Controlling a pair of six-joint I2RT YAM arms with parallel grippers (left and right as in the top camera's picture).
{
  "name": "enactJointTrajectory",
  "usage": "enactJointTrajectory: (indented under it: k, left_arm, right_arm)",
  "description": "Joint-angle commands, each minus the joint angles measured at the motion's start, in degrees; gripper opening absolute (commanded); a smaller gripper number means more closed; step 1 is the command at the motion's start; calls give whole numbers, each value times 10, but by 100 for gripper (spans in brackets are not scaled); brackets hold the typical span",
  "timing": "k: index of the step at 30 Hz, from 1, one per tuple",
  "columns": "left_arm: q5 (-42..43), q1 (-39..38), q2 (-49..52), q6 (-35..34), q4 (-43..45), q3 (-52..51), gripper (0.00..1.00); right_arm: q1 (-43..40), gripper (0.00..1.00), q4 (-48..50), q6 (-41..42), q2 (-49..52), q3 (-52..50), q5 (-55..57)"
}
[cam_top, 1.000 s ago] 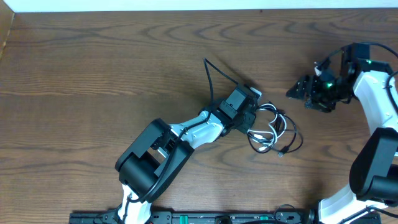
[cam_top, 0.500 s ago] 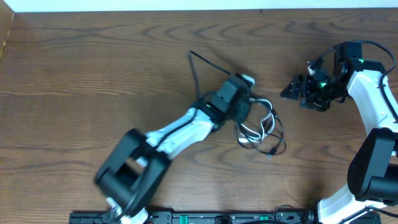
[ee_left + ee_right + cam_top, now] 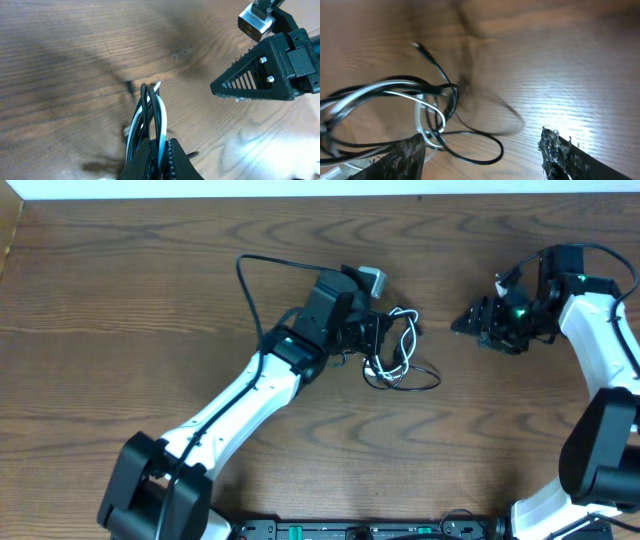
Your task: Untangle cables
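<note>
Our left gripper (image 3: 159, 146) hides part of the cables (image 3: 402, 352) it clamps; our right gripper (image 3: 468, 323) stands apart, empty.

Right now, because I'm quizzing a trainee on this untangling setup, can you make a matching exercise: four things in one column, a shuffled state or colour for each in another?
1 left gripper
2 right gripper
3 cables
4 table

A jaws open, nothing between them
B black and white, looped together
C jaws shut on the cables
D brown wood grain

Pairs: 1-C, 2-A, 3-B, 4-D
</note>
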Motion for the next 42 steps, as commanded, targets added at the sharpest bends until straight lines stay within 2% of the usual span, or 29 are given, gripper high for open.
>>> enactJointTrajectory:
  k: [1,5,10,12,17,21,23,30,35,42]
  left_arm:
    - [17,28,-48,-45,6,-1,8]
    - [26,59,-82,-97,16,-1,8]
    - [66,74,-111,-97,18,-1,7]
    - [73,78,-117,-103,18,-1,8]
    - [115,98,-124,-144,38,-1,8]
    - [155,115,-124,-172,56,-1,7]
    - [164,122,-124,-172,57,-1,8]
    - [176,125,-123,-172,56,-1,7]
    - [176,125,-122,-172,57,-1,7]
    - [175,125,-120,-172,73,-1,8]
  right_arm:
    - [-3,70,18,3,-68,4,-75]
    - [7,69,48,52,-124,4,-86]
    - [48,67,72,121,-175,4,-41]
    - [63,67,78,123,-176,4,-39]
    - [108,64,112,149,-160,4,-45]
    - [154,59,165,214,-141,4,-45]
    - [174,56,191,251,-132,4,-40]
    - [230,57,297,373,-93,4,-41]
    - [254,57,344,407,-78,4,-39]
    - [288,51,391,466,-23,4,-10]
